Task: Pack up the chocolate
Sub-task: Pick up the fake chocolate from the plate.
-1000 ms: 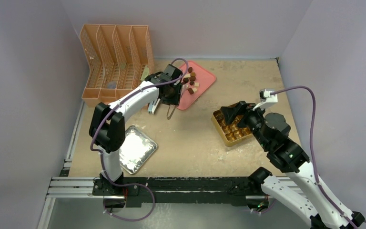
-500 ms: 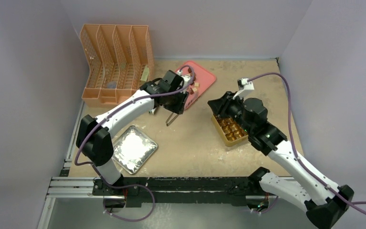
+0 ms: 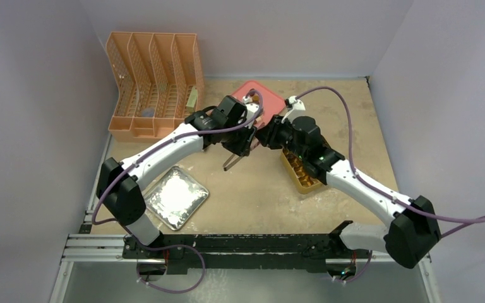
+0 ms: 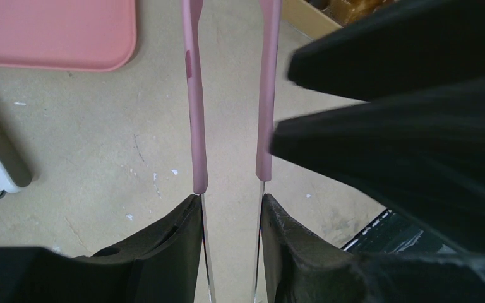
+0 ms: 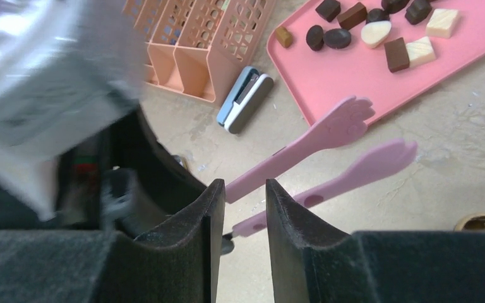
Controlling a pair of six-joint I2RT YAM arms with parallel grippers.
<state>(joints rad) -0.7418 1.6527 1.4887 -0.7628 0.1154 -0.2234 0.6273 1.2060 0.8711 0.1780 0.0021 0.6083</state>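
The chocolate (image 5: 366, 28), dark brown, reddish and cream pieces, lies loose on the pink tray (image 5: 353, 79); in the top view the arms hide it. My left gripper (image 4: 230, 199) is shut on pink-tipped metal tongs (image 4: 191, 95), whose two arms run out between its fingers, spread apart with nothing between the tips. In the top view the left gripper (image 3: 240, 140) hangs just in front of the tray (image 3: 262, 93). My right gripper (image 5: 245, 186) stands narrowly open with nothing in it, close beside the tongs (image 5: 328, 126). The gold gridded box (image 3: 304, 178) lies under the right forearm.
An orange file rack (image 3: 155, 82) stands at the back left. A foil-covered tray (image 3: 175, 197) lies near the left arm's base. A small blue-grey stapler (image 5: 246, 98) lies between the rack and the pink tray. The two wrists (image 3: 266, 136) nearly touch mid-table.
The right arm swung left from above the gold box to the left gripper, and its jaws narrowed. The left arm carried the tongs off the tray toward the middle of the table.
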